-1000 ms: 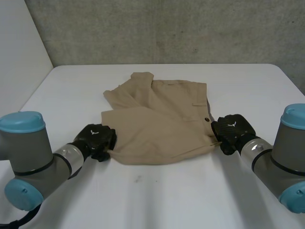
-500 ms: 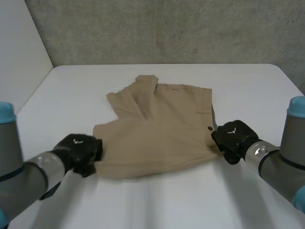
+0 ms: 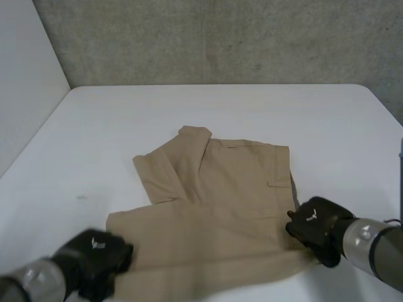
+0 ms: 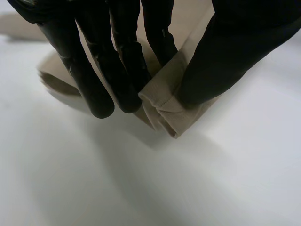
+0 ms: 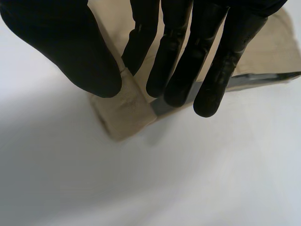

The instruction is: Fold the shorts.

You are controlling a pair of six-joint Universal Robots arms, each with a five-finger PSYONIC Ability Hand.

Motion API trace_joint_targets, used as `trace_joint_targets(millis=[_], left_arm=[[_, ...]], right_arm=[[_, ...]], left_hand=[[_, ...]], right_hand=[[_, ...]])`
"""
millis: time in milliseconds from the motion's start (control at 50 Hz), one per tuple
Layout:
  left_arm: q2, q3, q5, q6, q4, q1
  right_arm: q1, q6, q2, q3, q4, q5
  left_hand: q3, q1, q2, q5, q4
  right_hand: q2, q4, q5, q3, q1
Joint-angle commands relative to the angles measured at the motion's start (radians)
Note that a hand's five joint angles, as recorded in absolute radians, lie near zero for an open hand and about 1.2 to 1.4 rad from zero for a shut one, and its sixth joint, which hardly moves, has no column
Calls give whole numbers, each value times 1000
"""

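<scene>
The shorts [image 3: 214,207] lie flat on the desk [image 3: 189,107] between the two hands, with most of the cloth spread out beyond the fingertips. The left hand [image 3: 94,255] is clamped on a hemmed corner [image 4: 162,106] at its own end of the near edge, the cloth pinched between its thumb and fingers [image 4: 101,89]. The right hand [image 3: 315,229] is clamped the same way on the opposite near corner [image 5: 123,110], where a darker lining peeks out underneath. The step looks like carrying this near edge, so both hands should rise and travel at one pace. The edge between them should be drawn just taut, and each pinch should hold every layer so nothing slips or bunches. The long axis seems to run from hand to hand, with what I take for the waist at the right hand and the leg openings pointing to the left hand.
</scene>
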Motion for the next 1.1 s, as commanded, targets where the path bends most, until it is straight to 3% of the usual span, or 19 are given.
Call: trace_joint_targets(millis=[20,180,280,360,380,460,520,720,840,960,1100], left_arm=[[-176,207,-35,-5,218,-4],[-366,642,-181,-13,290,-65],[-440,946,-255,-17,336,-110],[-437,1109,-270,-40,506,-124],[-427,1121,-272,-60,613,-122],[-336,1091,-302,-120,874,-128],[-288,1038,-313,-134,927,-134],[-284,684,-307,-161,860,-131],[-334,431,-298,-200,855,-125],[-416,305,-284,-204,846,-153],[-411,215,-232,-197,739,-203]], right_arm=[[32,114,101,-130,-122,11],[37,295,174,-440,-185,39],[37,440,188,-720,-310,94],[42,566,155,-826,-525,126],[42,591,141,-825,-577,132],[40,649,66,-801,-795,148],[40,648,56,-781,-813,142],[40,640,96,-589,-713,109],[42,554,208,-440,-590,91],[40,450,283,-322,-422,88],[29,435,268,-221,-380,82]], left_hand=[[209,295,204,251,203],[209,295,204,251,203],[209,295,204,251,203],[209,295,204,251,203],[209,295,204,251,203],[209,295,204,251,203],[209,295,204,251,203],[209,295,204,251,203],[209,295,204,251,203],[209,295,204,251,203],[209,295,204,251,203]], right_hand=[[213,204,230,219,436],[213,204,230,219,436],[213,204,230,219,436],[213,204,230,219,436],[213,204,230,219,436],[213,204,230,219,436],[213,204,230,219,436],[213,204,230,219,436],[213,204,230,219,436],[213,204,230,219,436],[213,204,230,219,436]])
